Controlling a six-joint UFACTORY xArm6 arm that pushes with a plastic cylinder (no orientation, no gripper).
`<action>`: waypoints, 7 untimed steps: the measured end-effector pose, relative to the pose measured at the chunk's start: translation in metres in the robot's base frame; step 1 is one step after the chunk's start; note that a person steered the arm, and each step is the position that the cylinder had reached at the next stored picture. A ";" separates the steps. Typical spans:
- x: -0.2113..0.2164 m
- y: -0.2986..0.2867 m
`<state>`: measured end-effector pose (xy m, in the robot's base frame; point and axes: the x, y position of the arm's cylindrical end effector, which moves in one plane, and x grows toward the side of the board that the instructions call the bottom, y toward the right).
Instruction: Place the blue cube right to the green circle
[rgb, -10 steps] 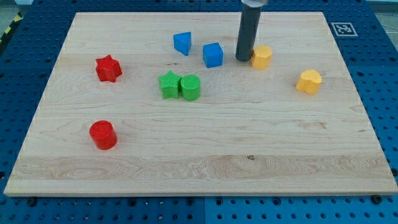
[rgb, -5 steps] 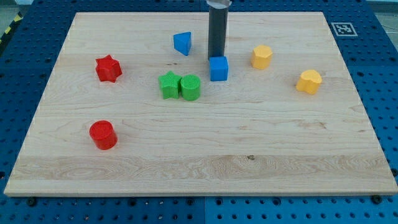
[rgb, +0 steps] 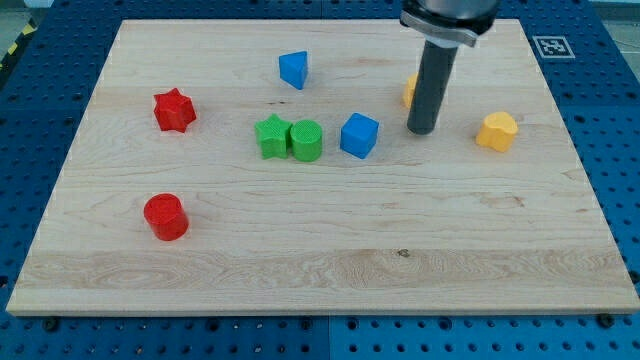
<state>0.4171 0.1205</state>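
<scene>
The blue cube (rgb: 359, 135) lies on the wooden board (rgb: 320, 240), turned a little, just to the view's right of the green circle (rgb: 307, 141) with a small gap between them. A green star (rgb: 271, 136) touches the circle's left side. My tip (rgb: 421, 130) stands to the view's right of the blue cube, apart from it, and in front of a yellow block (rgb: 409, 90) that the rod partly hides.
A second blue block (rgb: 293, 69) lies near the view's top. A red star (rgb: 173, 110) and a red cylinder (rgb: 165, 216) are on the view's left. Another yellow block (rgb: 497, 131) sits at the view's right.
The blue cube has been pushed down from the top middle to beside the green circle. My tip went from the cube's right, to above it, to its right again.
</scene>
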 end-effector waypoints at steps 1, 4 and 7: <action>0.015 -0.011; -0.007 -0.041; -0.003 -0.067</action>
